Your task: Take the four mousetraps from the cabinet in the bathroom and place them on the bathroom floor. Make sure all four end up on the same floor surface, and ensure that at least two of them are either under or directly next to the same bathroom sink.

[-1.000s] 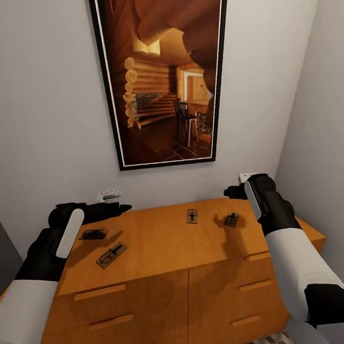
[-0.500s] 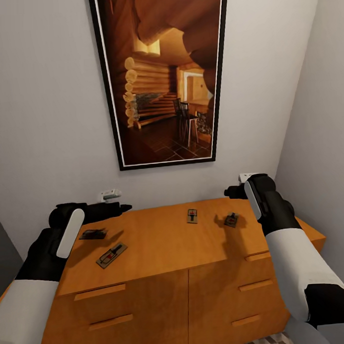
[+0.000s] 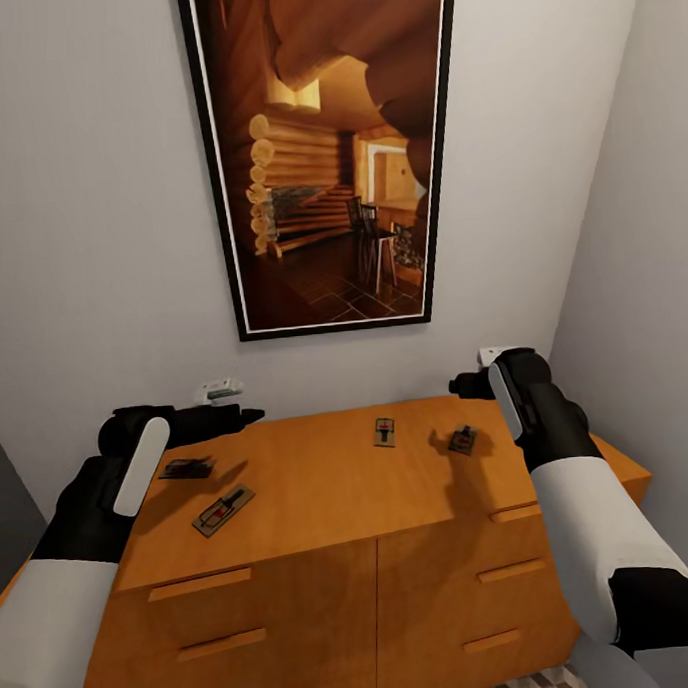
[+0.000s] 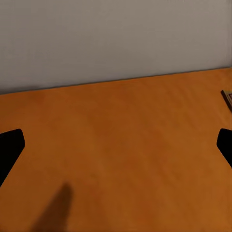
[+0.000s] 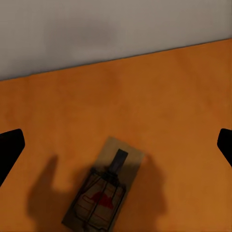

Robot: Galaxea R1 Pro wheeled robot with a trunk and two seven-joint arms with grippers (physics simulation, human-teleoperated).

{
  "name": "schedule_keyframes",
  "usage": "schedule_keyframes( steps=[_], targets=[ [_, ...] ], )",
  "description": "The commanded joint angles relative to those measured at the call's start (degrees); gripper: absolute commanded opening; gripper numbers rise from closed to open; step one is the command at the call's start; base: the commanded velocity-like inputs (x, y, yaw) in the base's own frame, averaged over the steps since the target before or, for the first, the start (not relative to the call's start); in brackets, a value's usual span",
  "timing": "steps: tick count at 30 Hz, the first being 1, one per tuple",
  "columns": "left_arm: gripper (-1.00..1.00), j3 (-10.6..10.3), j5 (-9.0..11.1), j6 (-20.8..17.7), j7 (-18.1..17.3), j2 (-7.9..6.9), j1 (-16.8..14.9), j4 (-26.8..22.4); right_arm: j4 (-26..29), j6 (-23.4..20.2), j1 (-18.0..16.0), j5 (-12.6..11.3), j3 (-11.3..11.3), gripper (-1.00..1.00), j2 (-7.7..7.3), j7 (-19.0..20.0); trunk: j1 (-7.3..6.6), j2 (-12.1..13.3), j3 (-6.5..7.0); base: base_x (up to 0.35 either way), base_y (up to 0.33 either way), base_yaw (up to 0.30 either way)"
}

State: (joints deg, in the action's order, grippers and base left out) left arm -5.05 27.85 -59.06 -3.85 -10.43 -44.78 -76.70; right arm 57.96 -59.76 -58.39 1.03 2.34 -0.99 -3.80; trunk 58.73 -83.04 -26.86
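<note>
Four mousetraps (image 3: 223, 510) lie on the cabinet (image 3: 321, 505) top; both grippers hover spread wide, holding nothing. The right gripper (image 5: 116, 145) should drop squarely over the mousetrap beneath (image 5: 104, 191), fingers clear of its wire.

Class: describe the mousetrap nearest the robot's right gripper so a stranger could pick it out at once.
Find the orange-brown cabinet under the framed picture. Four mousetraps lie on its top; take the one farthest right, beside the right gripper, right of another near the back middle.

Four mousetraps (image 3: 223, 510) (image 3: 186, 469) (image 3: 385, 431) (image 3: 462, 440), one cabinet (image 3: 324, 575), one framed picture (image 3: 326, 155), two grippers (image 3: 249, 416) (image 3: 456, 384).
</note>
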Motion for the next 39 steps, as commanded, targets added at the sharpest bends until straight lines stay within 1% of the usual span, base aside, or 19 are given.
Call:
schedule_keyframes(
  steps=[1, 9, 20, 21, 27, 39],
  targets=[
    [1.0, -0.05, -0.42, -0.16, -0.4, -0.04, -0.05, -0.03, 0.03, -0.24, -0.05, 0.06, 0.0, 1.0, 0.0, -0.07, 0.0, -0.04, -0.07, 0.0, 0.0, 0.0],
    [1.0, -0.05, -0.47, -0.17, -0.37, 0.04, -0.05, -0.03, -2.28, -0.24, -1.04, -0.1, 0.08, 1.0, -0.02, -0.63, 0.0, -0.04, -0.07, 0.0, 0.0, 0.0],
    [1.0, -0.05, -0.51, -0.18, -0.37, 0.07, -0.05, -0.03, -5.81, -0.24, -4.59, -0.16, 0.14, 1.0, 0.06, -1.0, 0.0, -0.04, -0.07, 0.0, 0.0, 0.0],
    [1.0, -0.05, -0.51, -0.18, -0.37, 0.06, -0.05, -0.03, -12.77, -0.24, -7.05, -0.16, 0.13, 1.0, 0.07, -1.0, 0.0, -0.04, -0.07, 0.0, 0.0, 0.0],
    [1.0, -0.05, -0.56, -0.15, -0.37, 0.06, -0.05, -0.03, -14.96, -0.24, -8.26, -0.16, 0.13, 1.0, 0.3, -1.06, 0.0, -0.04, -0.07, 0.0, 0.0, 0.0],
    [1.0, -0.05, -0.53, -0.15, -0.37, 0.11, -0.05, 0.09, -15.98, -0.24, -8.79, -0.16, 0.17, 1.0, 0.62, -1.06, 0.0, -0.04, -0.07, 0.0, 0.0, 0.0]
  ],
)
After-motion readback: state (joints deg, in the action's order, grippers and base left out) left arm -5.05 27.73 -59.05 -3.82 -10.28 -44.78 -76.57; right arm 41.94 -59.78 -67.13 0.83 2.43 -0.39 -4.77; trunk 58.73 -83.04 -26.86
